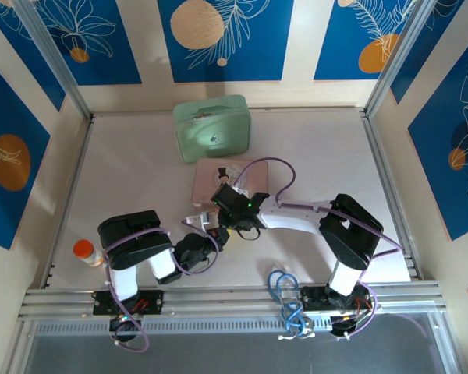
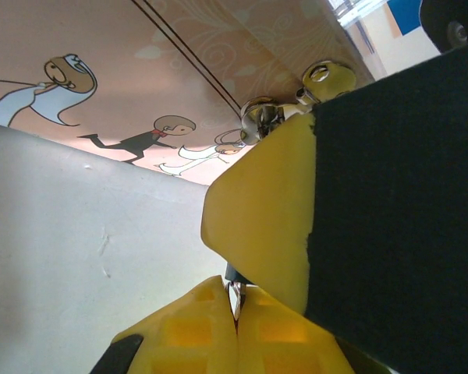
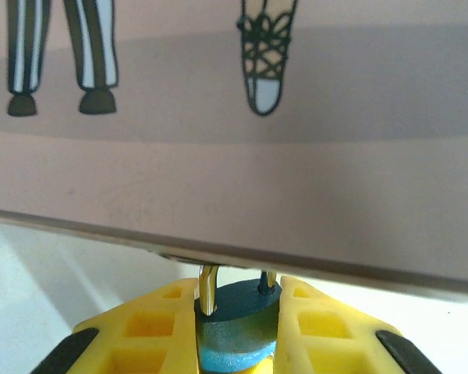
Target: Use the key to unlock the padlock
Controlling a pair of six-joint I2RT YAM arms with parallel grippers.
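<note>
Count: two arms, two pincers, one padlock, one key, one pink box, one green case, one orange-capped bottle, one coil of blue cable.

- Right pincer (image 3: 238, 312): narrow, clamped on the padlock (image 3: 235, 336). The blue body sits between its yellow fingers. The silvery shackle (image 3: 208, 287) points ahead and up to the lower edge of the pink box (image 3: 296, 179).
- Left pincer (image 2: 235, 315): fingers pressed together on a thin silvery blade, the key (image 2: 235, 296). It sits just below a yellow finger (image 2: 265, 210) of the right pincer.
- Shiny metal latch (image 2: 257, 117) on the box, ahead of the left pincer.
- Green case (image 1: 212, 128) lies beyond the box from both pincers.
- Bottle (image 1: 86, 252) stands well off to the left pincer's left.
- Cable (image 1: 285, 288) lies behind the right pincer, by the arm bases.
- Surface (image 1: 320, 156): plain white, framed by metal rails.
- Walls: cream, with blue panels (image 1: 218, 39) showing orange discs and white leaf outlines.
- Box print: cartoon figures, striped trouser legs, a laced shoe.
</note>
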